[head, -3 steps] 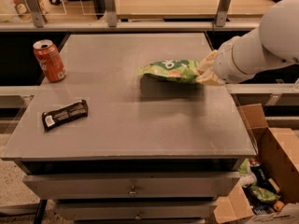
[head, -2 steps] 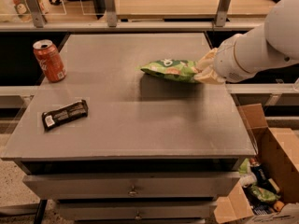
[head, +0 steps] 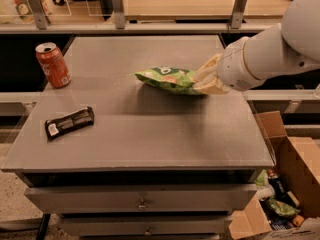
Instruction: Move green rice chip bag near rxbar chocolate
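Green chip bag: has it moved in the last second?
Yes. The green rice chip bag, held at its right end by the gripper, has moved left, toward the red soda can.

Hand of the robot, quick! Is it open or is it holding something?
Hand: closed on the right end of the green rice chip bag, holding it just above the right-middle of the table.

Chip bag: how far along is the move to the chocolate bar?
Done: the gripper is shut on the right end of the chip bag, and the bag looks lifted, with a shadow under it. In hand: it hangs above the table. Left: bring it to the chocolate bar at the front left, set it down, let go.
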`<state>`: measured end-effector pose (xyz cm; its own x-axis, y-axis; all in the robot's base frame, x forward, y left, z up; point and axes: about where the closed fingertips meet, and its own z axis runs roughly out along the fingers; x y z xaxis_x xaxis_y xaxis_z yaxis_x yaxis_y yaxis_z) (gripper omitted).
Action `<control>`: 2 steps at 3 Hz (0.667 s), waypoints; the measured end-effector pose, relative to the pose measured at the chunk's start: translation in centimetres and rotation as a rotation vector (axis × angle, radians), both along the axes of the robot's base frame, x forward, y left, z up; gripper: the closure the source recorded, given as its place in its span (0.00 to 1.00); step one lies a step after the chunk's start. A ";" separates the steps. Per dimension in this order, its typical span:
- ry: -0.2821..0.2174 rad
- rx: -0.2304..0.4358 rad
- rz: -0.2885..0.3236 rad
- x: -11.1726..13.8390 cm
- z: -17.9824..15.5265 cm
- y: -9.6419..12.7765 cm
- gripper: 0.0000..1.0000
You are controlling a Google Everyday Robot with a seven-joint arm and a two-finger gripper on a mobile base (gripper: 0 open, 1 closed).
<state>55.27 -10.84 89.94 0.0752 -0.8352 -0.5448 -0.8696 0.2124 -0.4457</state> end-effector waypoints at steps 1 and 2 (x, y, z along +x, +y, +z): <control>0.017 0.022 0.096 -2.3 0.3 3.4 1.00; 0.036 0.046 0.178 -4.4 0.3 6.1 1.00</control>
